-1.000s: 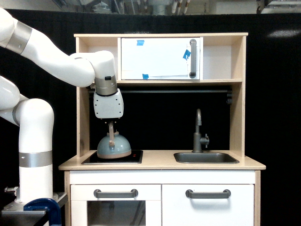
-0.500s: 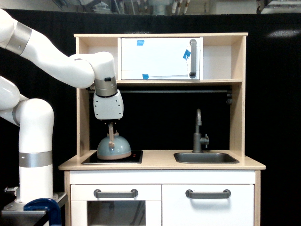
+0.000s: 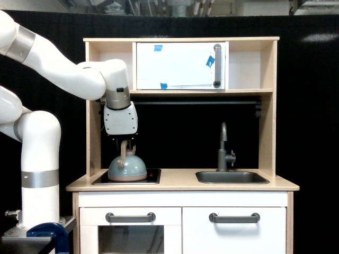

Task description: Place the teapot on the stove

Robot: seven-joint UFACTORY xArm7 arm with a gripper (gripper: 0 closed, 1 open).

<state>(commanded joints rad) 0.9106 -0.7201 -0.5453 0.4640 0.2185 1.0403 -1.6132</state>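
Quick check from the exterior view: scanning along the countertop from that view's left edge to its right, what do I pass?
Teapot sitting on the stove, with the gripper directly above it → faucet → sink.

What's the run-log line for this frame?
teapot: on stove, upright | gripper: at handle top, grip state unclear | sink: untouched

The teapot (image 3: 127, 168) has a smooth, softly glossy pale blue-grey body with a tan wooden loop handle and base rim. The stove (image 3: 151, 175) is glossy black. The counter (image 3: 180, 183) is pale matt wood; the sink (image 3: 231, 177) and faucet (image 3: 224, 153) look like dull grey metal. The arm (image 3: 58, 71) is glossy white plastic.
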